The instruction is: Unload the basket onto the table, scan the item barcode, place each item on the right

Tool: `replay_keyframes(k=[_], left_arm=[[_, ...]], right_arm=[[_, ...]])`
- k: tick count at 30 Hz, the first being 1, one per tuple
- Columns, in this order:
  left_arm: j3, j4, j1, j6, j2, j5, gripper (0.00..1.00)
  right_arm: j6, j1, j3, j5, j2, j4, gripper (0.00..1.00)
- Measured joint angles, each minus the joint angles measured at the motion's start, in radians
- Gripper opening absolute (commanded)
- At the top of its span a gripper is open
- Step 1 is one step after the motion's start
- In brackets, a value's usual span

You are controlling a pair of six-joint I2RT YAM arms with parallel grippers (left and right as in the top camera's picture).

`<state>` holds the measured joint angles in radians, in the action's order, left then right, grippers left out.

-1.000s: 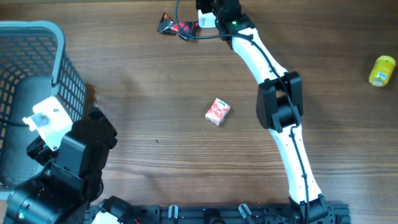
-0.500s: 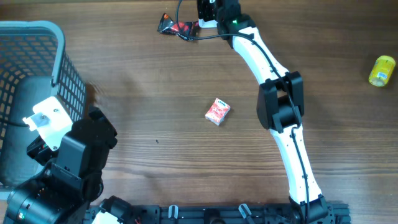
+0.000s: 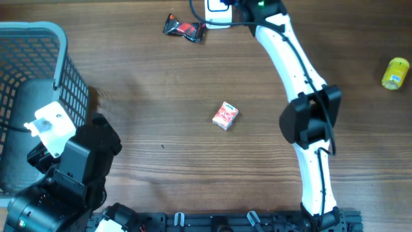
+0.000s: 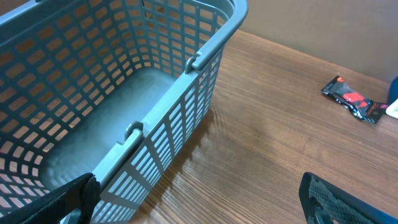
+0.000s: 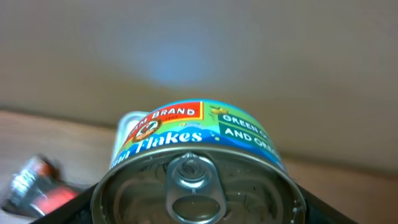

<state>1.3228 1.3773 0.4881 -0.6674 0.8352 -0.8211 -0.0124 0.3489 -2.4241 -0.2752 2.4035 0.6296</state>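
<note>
A round tin can with a pull-tab lid and a blue-green "Flakes" label fills the right wrist view. My right gripper is shut on its sides, the dark fingers showing at the lower left and right. From overhead the can hangs at the table's far edge under the outstretched right arm. No barcode shows on it in any view. My left gripper stands wide open and empty beside the basket, high over the wood.
A grey-blue mesh basket stands at the left, its rim close to my left fingers. A small red box lies mid-table, a black-and-red wrapper at the far edge, a yellow bottle far right.
The right arm has swung its elbow to the right and stretched farther back, carrying the can up to the far edge. The left arm has not moved.
</note>
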Motion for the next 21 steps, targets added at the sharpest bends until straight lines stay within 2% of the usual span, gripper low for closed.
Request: replay_keyframes(k=[4, 7, 16, 21], left_arm=[[0.000, 0.000, 0.000, 0.000, 0.000, 0.000, 1.00], [0.000, 0.000, 0.000, 0.000, 0.000, 0.000, 1.00], [0.000, -0.027, 0.000, 0.000, 0.001, 0.019, 1.00], [0.000, -0.059, 0.000, 0.000, 0.036, 0.064, 1.00]], right_arm=[[-0.020, -0.043, 0.000, -0.051, -0.005, 0.247, 0.67], [-0.063, -0.090, 0.002, -0.063, -0.004, 0.375, 0.68], [-0.150, -0.266, 0.002, -0.010, -0.004, 0.613, 0.70], [-0.168, -0.370, 0.002, 0.016, -0.004, 0.672, 0.71]])
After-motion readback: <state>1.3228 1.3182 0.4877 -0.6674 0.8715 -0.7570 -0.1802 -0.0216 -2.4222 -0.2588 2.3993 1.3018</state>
